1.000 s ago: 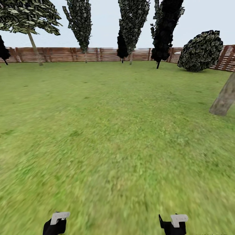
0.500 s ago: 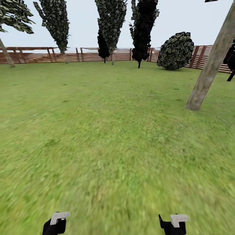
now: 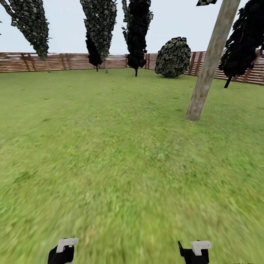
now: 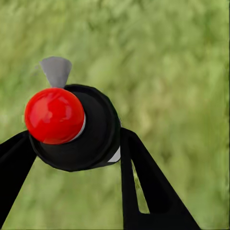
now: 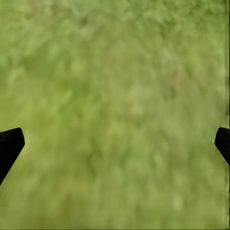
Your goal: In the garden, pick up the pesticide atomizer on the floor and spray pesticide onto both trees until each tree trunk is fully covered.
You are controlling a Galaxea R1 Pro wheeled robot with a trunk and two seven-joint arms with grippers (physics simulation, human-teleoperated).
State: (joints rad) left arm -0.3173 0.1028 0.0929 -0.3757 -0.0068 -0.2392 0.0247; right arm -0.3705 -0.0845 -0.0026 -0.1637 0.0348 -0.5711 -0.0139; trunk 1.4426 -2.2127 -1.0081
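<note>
The atomizer (image 4: 72,127) sat clamped between my left gripper's (image 4: 76,158) fingers, red knob toward the wrist camera. The trunk (image 3: 209,62) stood well ahead, right of the wide-open, empty right gripper (image 5: 115,143). I judged it best to drive close and square up before spraying.

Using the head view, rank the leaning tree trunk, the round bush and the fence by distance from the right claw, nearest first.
1. Leaning tree trunk, ahead of the right claw, slightly right.
2. Round bush, farther back, near the fence.
3. Fence, behind the bush, along the lawn's far edge.
</note>
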